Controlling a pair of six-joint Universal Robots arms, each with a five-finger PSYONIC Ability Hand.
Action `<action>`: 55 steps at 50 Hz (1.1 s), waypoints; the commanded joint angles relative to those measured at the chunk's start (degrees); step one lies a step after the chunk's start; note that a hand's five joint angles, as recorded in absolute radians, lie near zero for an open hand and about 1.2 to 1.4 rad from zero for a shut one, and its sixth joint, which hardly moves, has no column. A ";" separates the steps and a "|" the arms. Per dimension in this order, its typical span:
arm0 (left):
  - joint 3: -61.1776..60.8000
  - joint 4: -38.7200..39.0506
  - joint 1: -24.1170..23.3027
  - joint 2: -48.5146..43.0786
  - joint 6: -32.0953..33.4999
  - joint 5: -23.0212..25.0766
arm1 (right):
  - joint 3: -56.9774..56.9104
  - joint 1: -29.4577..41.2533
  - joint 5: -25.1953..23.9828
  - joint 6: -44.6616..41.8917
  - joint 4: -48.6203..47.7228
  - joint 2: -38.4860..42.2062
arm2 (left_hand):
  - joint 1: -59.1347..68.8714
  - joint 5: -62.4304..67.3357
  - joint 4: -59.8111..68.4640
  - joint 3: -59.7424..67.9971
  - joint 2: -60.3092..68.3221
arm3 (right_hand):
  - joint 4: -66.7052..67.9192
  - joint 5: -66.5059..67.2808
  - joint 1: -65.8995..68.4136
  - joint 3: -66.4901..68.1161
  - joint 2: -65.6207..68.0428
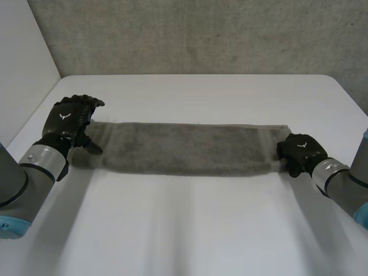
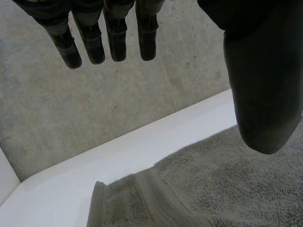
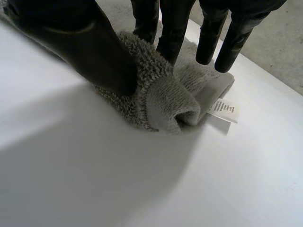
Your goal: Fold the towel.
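A grey towel [image 1: 184, 148], folded into a long strip, lies flat across the middle of the white table [image 1: 201, 230]. My left hand [image 1: 72, 118] hovers over the strip's left end, open, fingers [image 2: 116, 42] straight and thumb spread above the towel's end [image 2: 213, 189], touching nothing. My right hand [image 1: 302, 152] sits at the strip's right end. There its thumb [image 3: 94, 47] and fingers pinch the bunched end of the towel [image 3: 165, 104], which curls into a small roll between them. A white label [image 3: 222, 108] sticks out from that end.
A grey concrete wall [image 1: 201, 34] stands behind the table's far edge, and a white panel [image 1: 23, 69] rises at the far left. Bare table stretches in front of the towel and behind it.
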 commanded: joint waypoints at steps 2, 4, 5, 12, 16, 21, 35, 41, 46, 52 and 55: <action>-0.12 0.08 0.08 0.00 0.03 -0.15 | -0.06 -3.38 -0.31 0.02 0.14 -2.14 | -5.20 -0.98 -3.76 -3.31 -3.19 | -4.35 3.23 5.53 -3.02 5.95; -0.12 0.08 0.17 0.00 0.03 -0.15 | -0.06 -6.61 -0.48 -0.24 0.32 -2.93 | -5.20 -0.98 -3.76 -3.31 -3.19 | -4.35 3.23 5.53 -3.02 5.95; -0.12 0.08 0.17 0.00 0.03 -0.15 | -0.06 -6.63 -0.49 -0.24 0.32 -2.93 | -5.36 -1.14 -3.76 -3.31 -3.36 | -4.35 3.23 5.53 -3.02 5.95; -0.03 0.08 0.17 0.00 0.03 -0.24 | -2.60 -18.91 -5.75 -5.33 4.44 -5.13 | -5.53 -1.31 -3.76 -3.31 -3.52 | -4.35 3.23 5.53 -3.02 5.95; -0.03 0.08 0.17 0.00 0.12 -0.24 | -7.69 -24.02 -7.25 -10.51 9.36 -6.27 | -5.53 -1.31 -3.76 -3.31 -3.52 | -4.35 3.23 5.53 -3.02 5.95; -0.12 0.08 0.17 0.00 0.12 -0.24 | -11.93 -22.80 -7.52 -12.63 14.47 -8.21 | -5.70 -1.48 -3.76 -3.31 -3.69 | -4.35 3.23 5.53 -3.02 5.95; -0.30 0.08 -0.18 0.08 0.21 -0.24 | -25.79 24.96 2.14 -11.84 15.44 -4.46 | -5.70 -1.48 -3.76 -3.31 -3.69 | -4.35 3.23 5.53 -3.02 5.95; -0.30 0.08 -0.53 0.08 0.30 -0.32 | -36.51 38.78 3.82 -11.84 16.23 8.64 | -5.70 -1.48 -3.76 -3.31 -3.69 | -4.35 3.23 5.53 -3.02 5.95; -0.30 0.08 -0.71 0.00 0.38 -0.32 | -43.64 43.19 6.62 -11.84 16.23 16.64 | -5.87 -1.65 -3.76 -3.31 -3.86 | -4.35 3.23 5.53 -3.02 5.95; -0.30 0.08 -0.71 0.00 0.47 -0.24 | -44.99 44.00 10.23 -12.98 15.79 20.10 | -6.21 -1.98 -3.76 -3.31 -4.20 | -4.35 -66.77 -64.47 -3.02 -64.05; -0.30 -0.01 -0.97 0.17 0.47 -0.24 | -41.83 43.91 9.89 -13.25 14.92 16.95 | -6.21 -1.98 -3.76 -3.31 -4.20 | -4.35 -66.77 -64.47 -3.02 -64.05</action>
